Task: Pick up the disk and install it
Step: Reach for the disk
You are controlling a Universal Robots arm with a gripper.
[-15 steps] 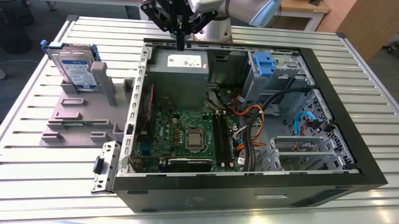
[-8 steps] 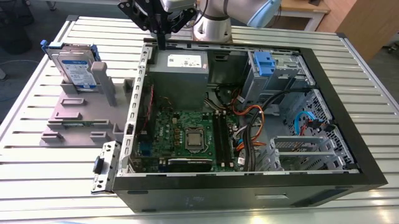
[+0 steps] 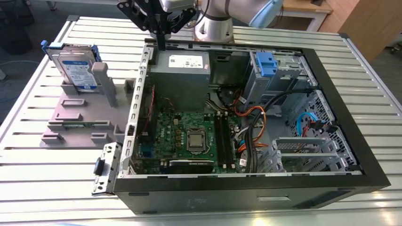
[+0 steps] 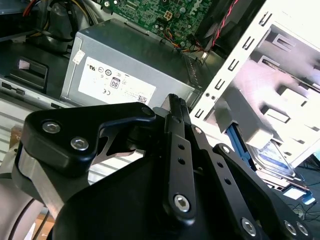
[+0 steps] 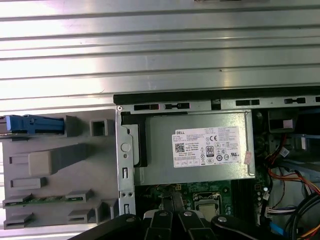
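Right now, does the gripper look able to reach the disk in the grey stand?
Probably yes: the disk stands upright in the grey stand, outside the computer case, top edge uncovered. The gripper hangs above the case's rim, nothing between them.

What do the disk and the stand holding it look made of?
The disk: apparently a silver-grey metal casing with a dull sheen and a paper-like printed label, framed by a blue carrier bracket that looks like moulded plastic. The grey stand: matte, uniform colour, blocky posts, so probably plastic, though that is not certain.
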